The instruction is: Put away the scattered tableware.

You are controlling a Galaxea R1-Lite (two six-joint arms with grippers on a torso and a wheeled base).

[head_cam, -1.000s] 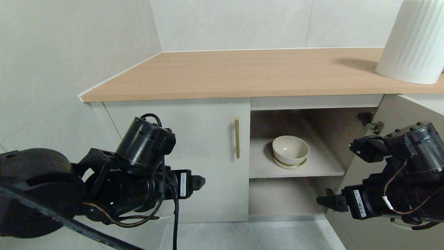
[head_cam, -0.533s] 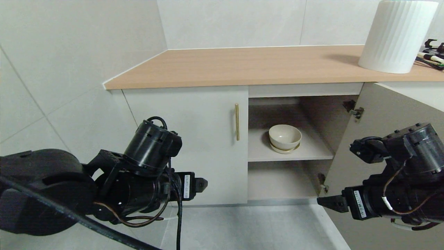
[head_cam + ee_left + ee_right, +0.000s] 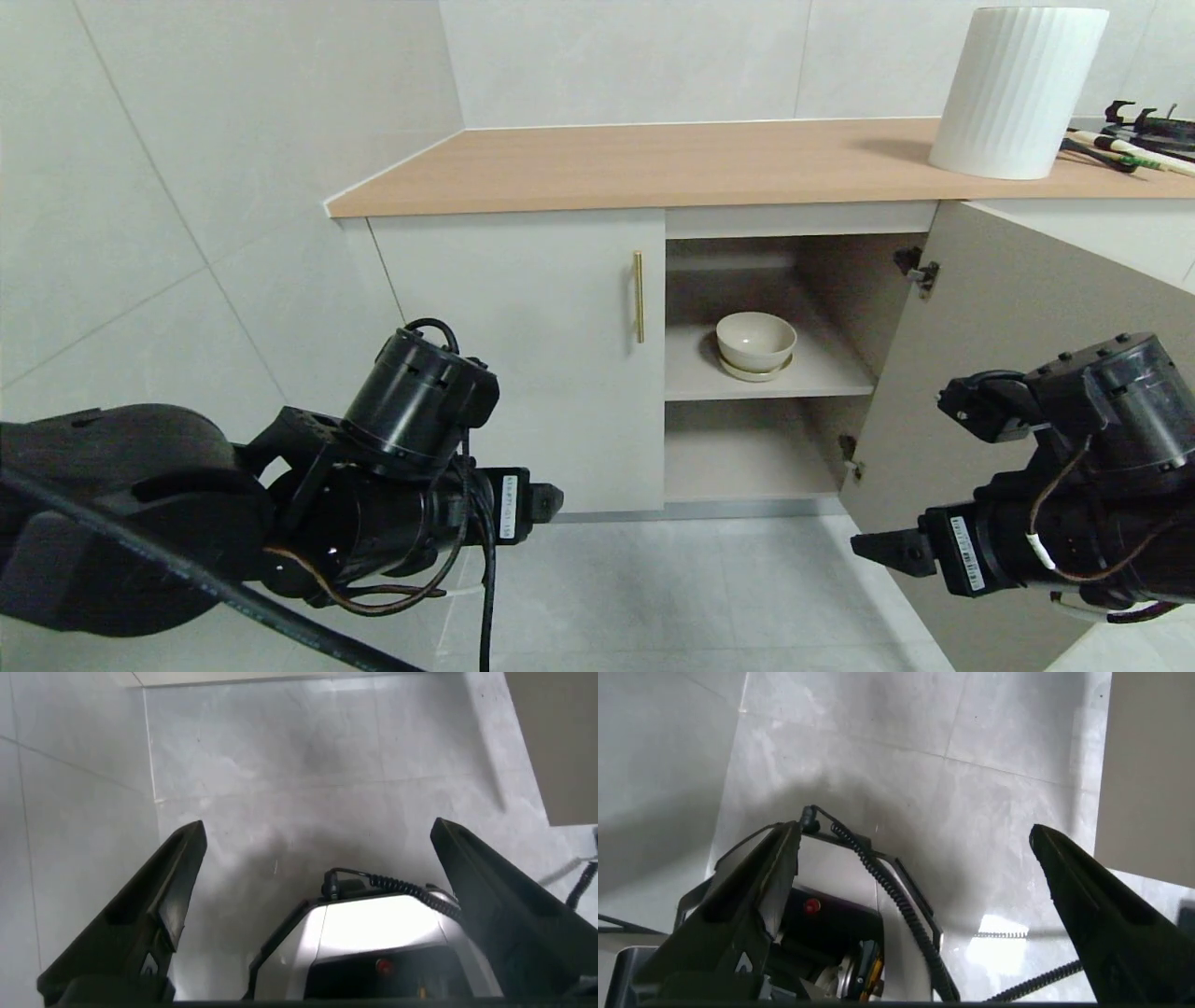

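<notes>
L fingers (image 3: 170,894), R fingers (image 3: 758,885) spread, empty, bowl (image 3: 756,340) on shelf (image 3: 826,376), well apart

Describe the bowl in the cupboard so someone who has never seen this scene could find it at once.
Below the wooden countertop, the cabinet's right door stands open. On the upper shelf inside, near the closed door's gold handle, a cream bowl sits upright on a small plate. Unlike the tall white ribbed container on the countertop, it is low, round and smooth.
</notes>
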